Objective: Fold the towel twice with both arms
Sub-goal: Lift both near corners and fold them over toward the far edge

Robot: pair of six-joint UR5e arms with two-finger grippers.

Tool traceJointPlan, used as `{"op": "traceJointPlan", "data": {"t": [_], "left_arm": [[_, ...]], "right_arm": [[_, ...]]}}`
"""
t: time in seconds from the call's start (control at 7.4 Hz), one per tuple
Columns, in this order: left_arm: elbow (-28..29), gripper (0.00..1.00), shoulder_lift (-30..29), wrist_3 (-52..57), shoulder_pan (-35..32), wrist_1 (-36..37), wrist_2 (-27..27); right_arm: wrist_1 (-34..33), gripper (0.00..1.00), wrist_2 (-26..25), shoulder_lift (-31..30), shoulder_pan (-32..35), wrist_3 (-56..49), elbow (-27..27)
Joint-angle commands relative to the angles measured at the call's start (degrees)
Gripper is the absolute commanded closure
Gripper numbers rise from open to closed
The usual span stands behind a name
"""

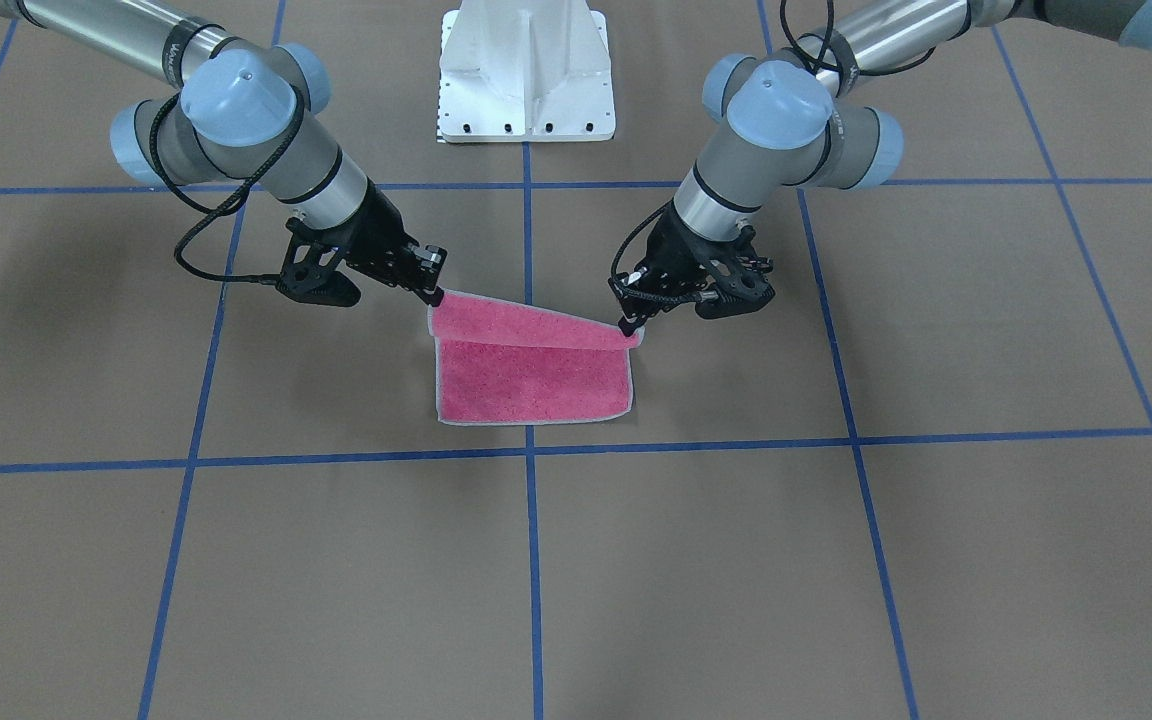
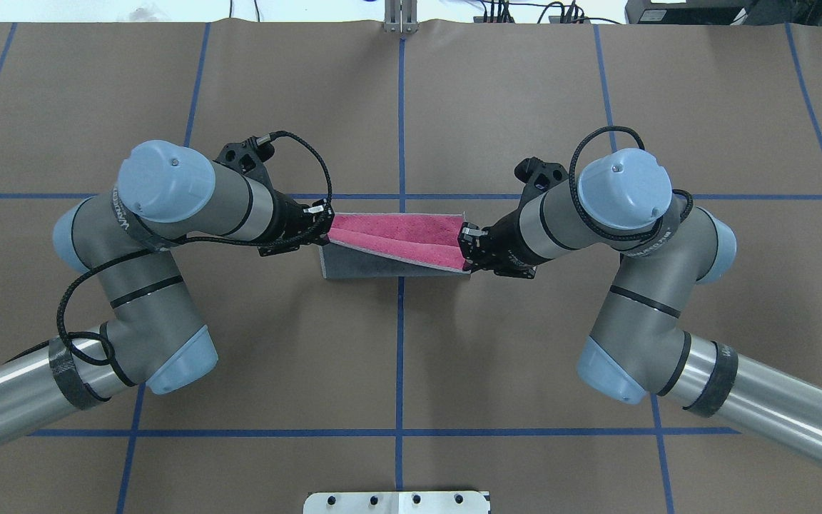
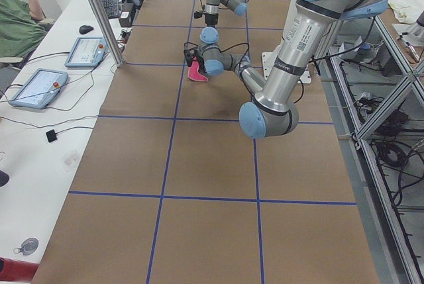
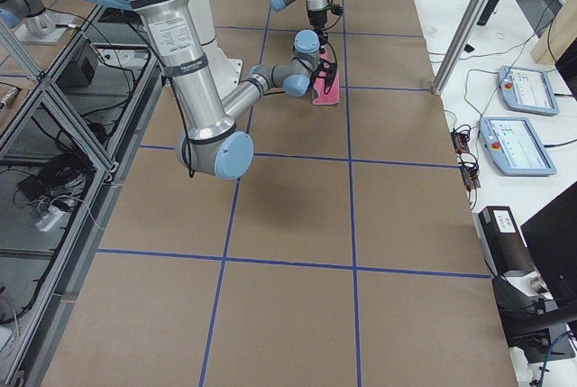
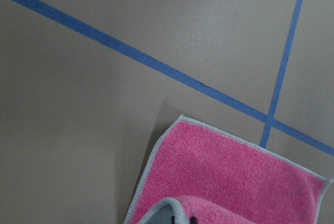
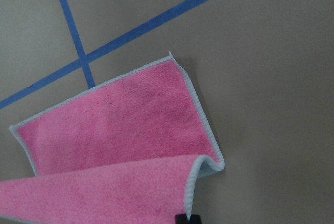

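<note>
The towel (image 1: 536, 385) lies at the table's middle, pink face up, with its robot-side edge lifted and curling over. In the overhead view its pink face (image 2: 400, 232) shows above the dark grey underside (image 2: 368, 265). My left gripper (image 2: 325, 227) is shut on one lifted corner; it is on the right in the front-facing view (image 1: 628, 325). My right gripper (image 2: 464, 246) is shut on the other lifted corner, on the left in the front-facing view (image 1: 433, 295). Both wrist views look down on the towel (image 5: 229, 177) (image 6: 120, 125) with the raised fold at the bottom.
The white pedestal base (image 1: 526, 70) stands behind the towel. Blue tape lines (image 1: 529, 450) grid the brown table. Tablets (image 3: 86, 51) and cables lie on the white side bench beyond the table's far edge. A metal post (image 4: 469, 26) stands there.
</note>
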Motion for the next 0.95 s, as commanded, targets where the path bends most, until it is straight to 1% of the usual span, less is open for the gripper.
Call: {"op": "traceJointPlan", "data": {"t": [0.0, 0.41, 0.54, 0.68, 0.81], "left_arm": [[0.3, 1.0, 0.0, -0.1, 0.0, 0.0, 0.0], [1.3, 1.0, -0.2, -0.1, 0.1, -1.0, 0.0], [2.1, 1.0, -0.9, -0.1, 0.0, -1.0, 0.0], [3.8, 1.0, -3.0, -0.1, 0.0, -1.0, 0.1], [4.9, 1.0, -3.5, -0.1, 0.0, -1.0, 0.1]], "right_arm": [[1.1, 1.0, -0.7, 2.4, 0.6, 0.0, -3.6], [1.6, 1.0, -0.8, 2.2, 2.8, 0.0, -6.0], [1.7, 1.0, -0.8, 1.9, 3.5, -0.2, -7.1], [1.7, 1.0, -0.8, 2.1, 3.6, -0.2, -7.2], [1.7, 1.0, -0.8, 2.2, 3.5, -0.1, -7.2]]}}
